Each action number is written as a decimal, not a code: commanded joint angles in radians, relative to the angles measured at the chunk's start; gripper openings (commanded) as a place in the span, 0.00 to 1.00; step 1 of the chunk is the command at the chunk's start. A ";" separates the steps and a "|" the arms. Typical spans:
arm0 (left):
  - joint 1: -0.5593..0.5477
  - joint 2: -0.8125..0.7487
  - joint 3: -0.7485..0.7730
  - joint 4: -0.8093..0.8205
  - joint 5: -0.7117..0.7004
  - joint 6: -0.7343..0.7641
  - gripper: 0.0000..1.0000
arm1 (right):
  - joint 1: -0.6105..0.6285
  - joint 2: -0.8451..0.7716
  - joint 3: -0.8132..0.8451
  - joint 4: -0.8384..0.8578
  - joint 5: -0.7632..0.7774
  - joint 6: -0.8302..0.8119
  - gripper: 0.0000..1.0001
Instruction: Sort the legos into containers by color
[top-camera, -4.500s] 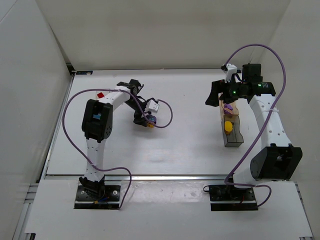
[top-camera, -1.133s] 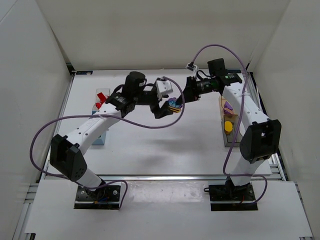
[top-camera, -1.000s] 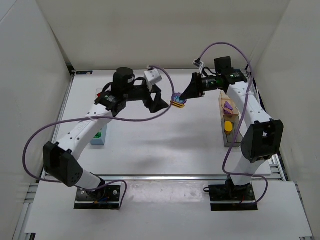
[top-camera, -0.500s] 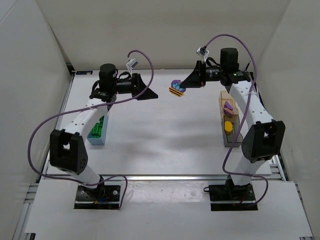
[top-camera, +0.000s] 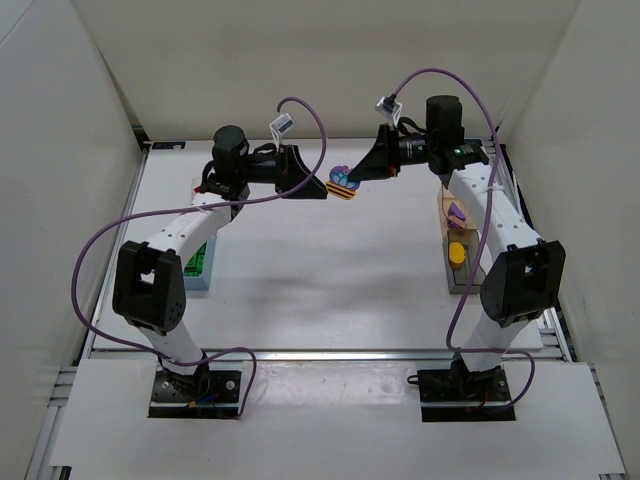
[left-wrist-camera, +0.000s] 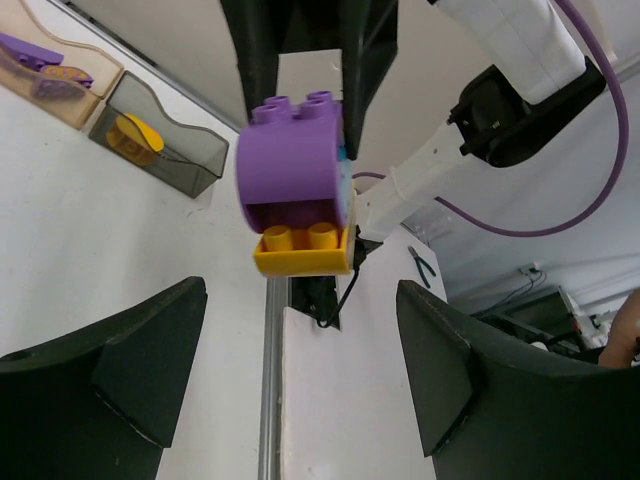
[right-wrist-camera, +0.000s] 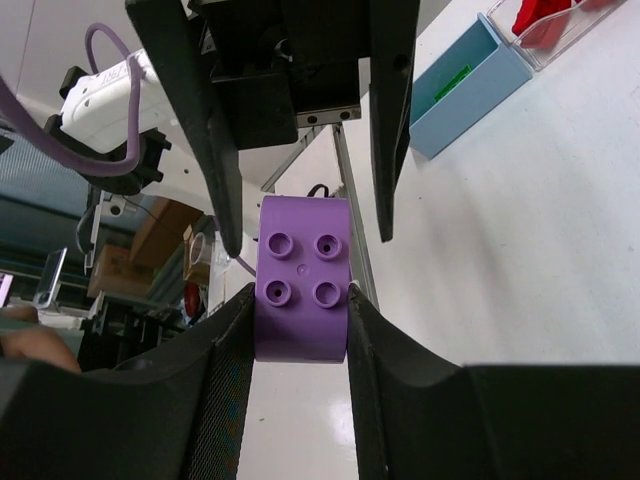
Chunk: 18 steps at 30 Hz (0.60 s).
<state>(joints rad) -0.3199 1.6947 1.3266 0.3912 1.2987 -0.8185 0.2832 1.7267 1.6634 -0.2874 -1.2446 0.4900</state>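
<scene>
Above the far middle of the bench (top-camera: 320, 290), off its surface: the right hand (top-camera: 352, 180) was clamped on the two flanks of the purple brick (right-wrist-camera: 300, 300), studs facing its own camera. A yellow brick (left-wrist-camera: 303, 250) was stuck on the purple one's underside, the end away from the right wrist.

The left hand (top-camera: 318, 186) faced the stack from its 9 o'clock side. It stood wide, with nothing between its fingers (left-wrist-camera: 120, 360). In the left wrist view the yellow brick sat centred over the gap, just beyond the fingertips and apart from both.

Judgement: the stack was mixed-colour, so it could not go into any box as it was. It was held in the air with the yellow end free, probably so that the other hand could take that end and pull. Step in hand: splitting. The next move would need the left fingers on the yellow brick only, off the purple.

Outward: the tan box (top-camera: 442, 225), holding a purple piece, and the smoky box (top-camera: 468, 282), holding a yellow piece (top-camera: 456, 253), lay at about 4 o'clock of the right hand, side by side. The light blue box (top-camera: 192, 281) lay at 7 o'clock of the left hand.
</scene>
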 joint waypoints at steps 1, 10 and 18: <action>-0.013 -0.024 0.033 0.058 0.034 -0.021 0.86 | 0.001 -0.023 0.013 0.036 -0.026 -0.002 0.00; -0.038 -0.023 0.031 0.061 0.030 -0.016 0.82 | 0.019 0.011 0.044 0.053 -0.018 -0.001 0.00; -0.042 -0.007 0.051 0.077 0.010 -0.022 0.74 | 0.040 0.022 0.050 0.053 -0.023 -0.004 0.00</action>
<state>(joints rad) -0.3573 1.6947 1.3350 0.4362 1.3163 -0.8402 0.3141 1.7477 1.6665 -0.2729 -1.2449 0.4900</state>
